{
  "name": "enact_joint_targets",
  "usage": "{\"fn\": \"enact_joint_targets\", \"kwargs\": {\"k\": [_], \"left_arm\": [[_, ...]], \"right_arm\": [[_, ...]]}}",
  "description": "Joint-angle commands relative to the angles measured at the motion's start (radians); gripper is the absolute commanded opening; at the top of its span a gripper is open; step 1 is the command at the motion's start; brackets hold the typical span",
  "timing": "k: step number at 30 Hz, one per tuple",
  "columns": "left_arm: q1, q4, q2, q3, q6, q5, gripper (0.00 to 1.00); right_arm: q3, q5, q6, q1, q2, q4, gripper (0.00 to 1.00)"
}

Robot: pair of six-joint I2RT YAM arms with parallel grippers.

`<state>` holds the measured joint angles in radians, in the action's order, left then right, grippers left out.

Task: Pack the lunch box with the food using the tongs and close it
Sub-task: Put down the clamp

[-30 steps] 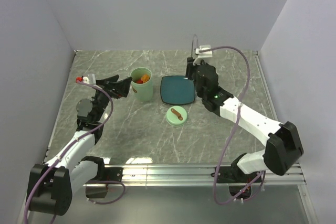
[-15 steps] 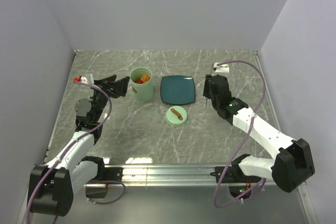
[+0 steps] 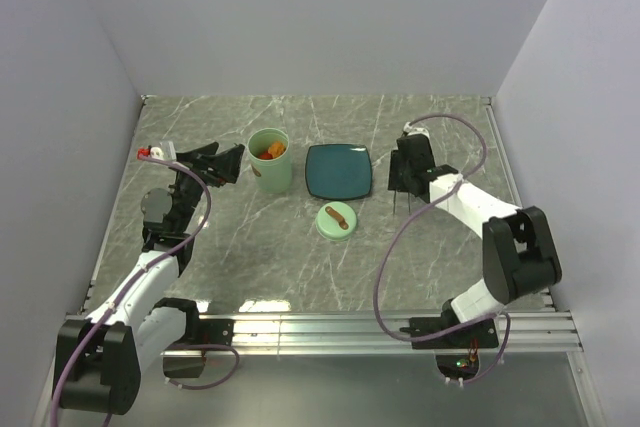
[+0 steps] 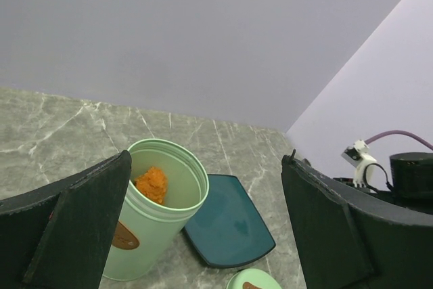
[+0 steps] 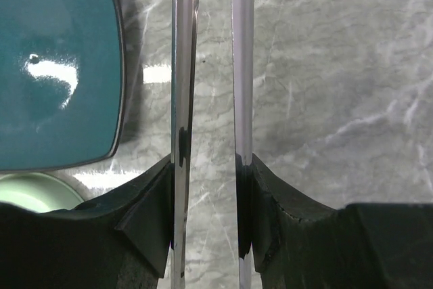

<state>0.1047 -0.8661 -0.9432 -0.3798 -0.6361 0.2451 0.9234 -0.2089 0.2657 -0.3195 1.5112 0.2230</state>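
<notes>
The lunch box (image 3: 269, 159) is standing upright and uncovered on the grey marbled tabletop (image 3: 260, 257), toward the far left of centre, with orange food (image 4: 150, 183) lying inside it. Its round green lid (image 3: 335, 220) is lying flat in front of the dark teal plate (image 3: 337, 170), apart from the cup, its brown strip handle facing up. The plate is sitting just to the right of the lunch box.

The tongs (image 5: 210, 99) are sitting between the fingers of the right hand (image 3: 404, 185), which is partly closed and pressing on both thin metal arms; the arms are running nearly parallel with a narrow gap between them, over bare tabletop just right of the plate.

The left hand (image 4: 203, 235) is hanging to the left of the lunch box with its fingers spread wide, gripping nothing.
</notes>
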Motion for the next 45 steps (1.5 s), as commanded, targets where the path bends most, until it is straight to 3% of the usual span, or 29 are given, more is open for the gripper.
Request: {"fn": "enact_joint_targets", "kwargs": {"k": [1,20,45], "left_arm": [[-0.007,-0.024,0.012,0.009,0.019,-0.006,0.99],[-0.013,-0.027,0.007,0.01,0.018,-0.003,0.99],[-0.02,-0.027,0.014,0.018,0.018,-0.009,0.99]], "right_arm": [[0.101,0.063,-0.019,0.037,0.036,0.002,0.49],[0.311,0.045,-0.006,0.077,0.316,0.177,0.53],[0.448,-0.063,0.004,0.076,0.457,0.297,0.59]]}}
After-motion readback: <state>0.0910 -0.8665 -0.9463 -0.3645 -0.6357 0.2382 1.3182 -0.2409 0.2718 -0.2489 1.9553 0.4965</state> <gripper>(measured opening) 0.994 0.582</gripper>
